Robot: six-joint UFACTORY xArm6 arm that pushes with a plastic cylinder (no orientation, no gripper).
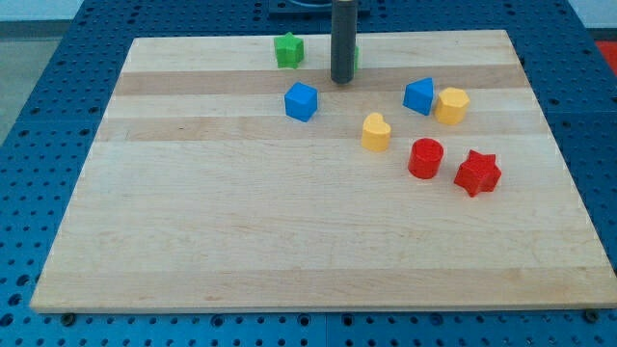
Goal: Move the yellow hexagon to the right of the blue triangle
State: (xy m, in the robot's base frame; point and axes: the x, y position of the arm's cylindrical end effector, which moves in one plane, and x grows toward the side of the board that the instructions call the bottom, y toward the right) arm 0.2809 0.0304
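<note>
The yellow hexagon [451,105] sits on the wooden board at the view's upper right, touching the right side of the blue triangle [419,96]. My tip [342,81] is near the view's top centre, well to the left of both blocks and up and to the right of the blue cube [301,101]. The rod hides most of a green block [356,60] behind it.
A green star [288,50] lies near the board's top edge, left of the rod. A yellow heart [376,133] lies below the tip. A red cylinder [425,158] and a red star [477,173] lie below the hexagon. The wooden board [289,241] rests on a blue perforated table.
</note>
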